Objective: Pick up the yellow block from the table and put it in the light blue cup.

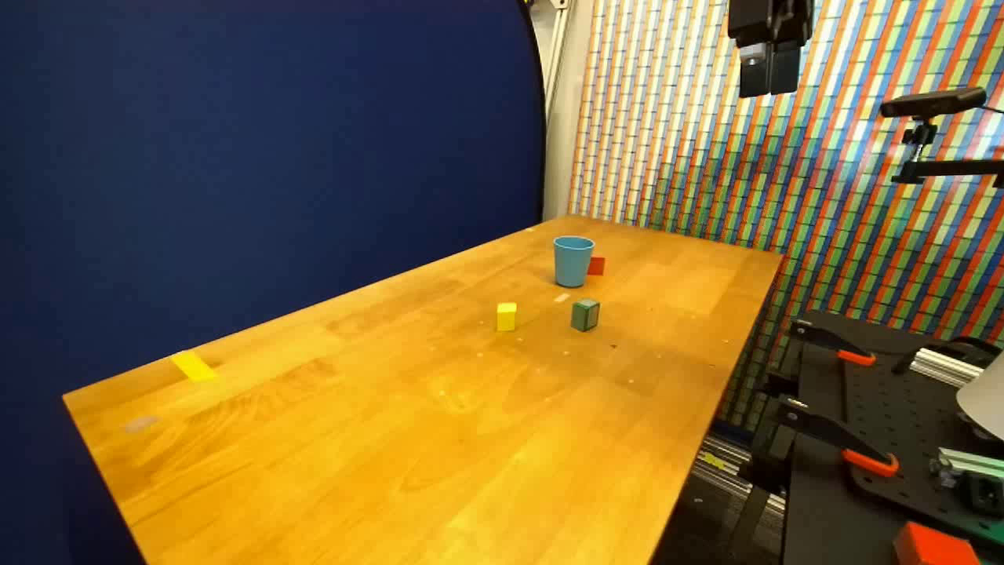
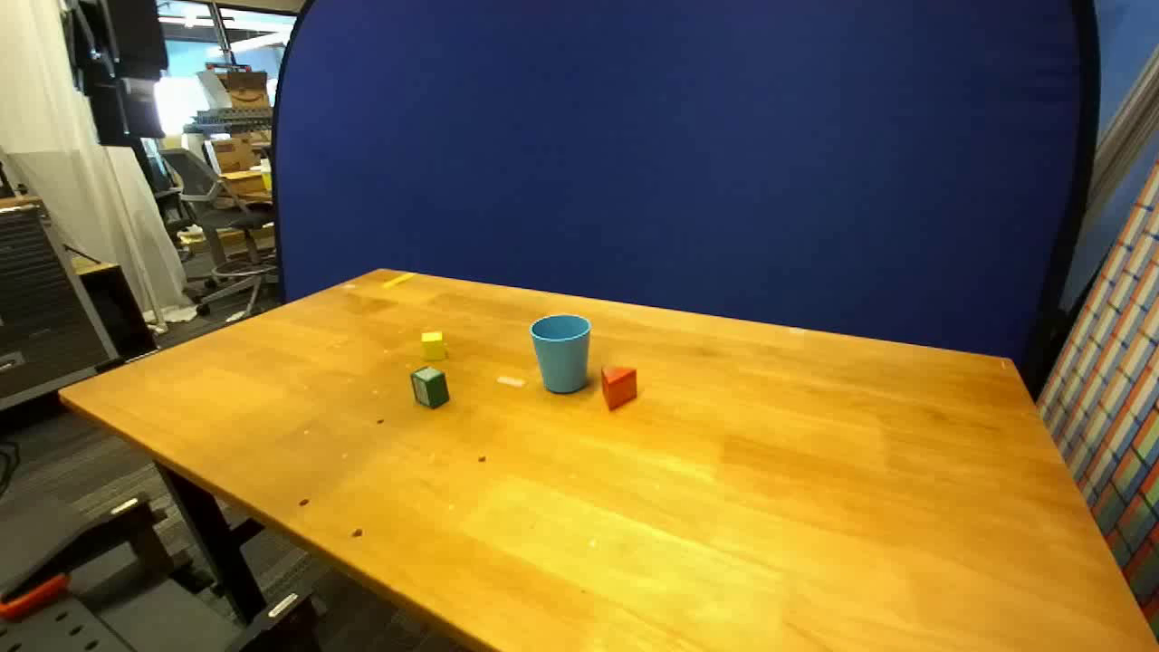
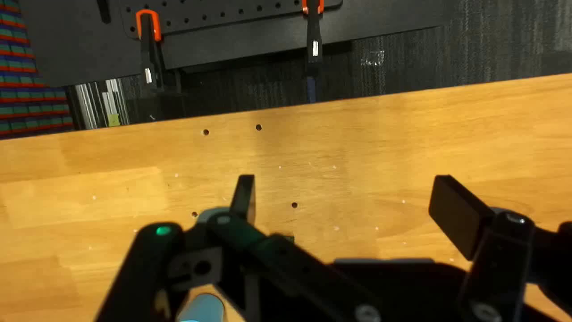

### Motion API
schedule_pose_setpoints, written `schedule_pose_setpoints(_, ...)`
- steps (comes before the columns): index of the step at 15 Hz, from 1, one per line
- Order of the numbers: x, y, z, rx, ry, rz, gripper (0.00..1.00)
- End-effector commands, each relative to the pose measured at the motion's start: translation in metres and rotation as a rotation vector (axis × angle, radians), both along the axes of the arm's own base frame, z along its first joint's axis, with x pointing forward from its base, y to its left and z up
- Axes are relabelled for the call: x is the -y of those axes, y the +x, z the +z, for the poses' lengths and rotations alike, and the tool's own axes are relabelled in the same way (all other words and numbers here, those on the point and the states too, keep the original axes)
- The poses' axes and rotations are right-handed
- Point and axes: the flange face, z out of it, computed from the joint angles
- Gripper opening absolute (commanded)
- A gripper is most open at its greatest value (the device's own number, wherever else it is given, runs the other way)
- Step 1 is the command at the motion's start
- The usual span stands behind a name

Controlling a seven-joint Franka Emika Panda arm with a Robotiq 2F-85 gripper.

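Exterior view: yellow cube (image 1: 506,317) on wooden counter (image 1: 376,471), mid-frame | light-blue tapered cup (image 1: 572,267), right of centre | black end effector (image 3: 343,194): fingers spread

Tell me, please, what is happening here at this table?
The robot's gripper hangs open above the table and is holding nothing. The job is to put the yellow block into the light blue cup, but that is not yet done: the block sits on the tabletop, apart from the cup, which stands upright. A dark green block is near the yellow block, and a red block is close to the cup.
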Motion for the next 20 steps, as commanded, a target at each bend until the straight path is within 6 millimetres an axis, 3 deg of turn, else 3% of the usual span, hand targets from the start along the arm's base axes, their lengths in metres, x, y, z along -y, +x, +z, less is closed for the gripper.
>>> schedule_pose_setpoints(1, 0.000, 0.001, 0.002, 0.003, 0.001, 0.000, 1.00)
schedule_pose_setpoints(7, -0.001, 0.002, 0.007, 0.013, 0.003, 0.002, 1.00)
schedule_pose_setpoints(9, 0.007, 0.031, -0.001, -0.002, 0.039, 0.016, 1.00)
schedule_pose_setpoints(10, 0.005, 0.057, -0.015, -0.024, 0.048, 0.012, 1.00)
schedule_pose_setpoints(14, -0.020, 0.107, -0.057, -0.029, 0.087, 0.020, 1.00)
schedule_pose_setpoints(20, -0.046, 0.181, -0.163, -0.120, 0.083, -0.079, 1.00)
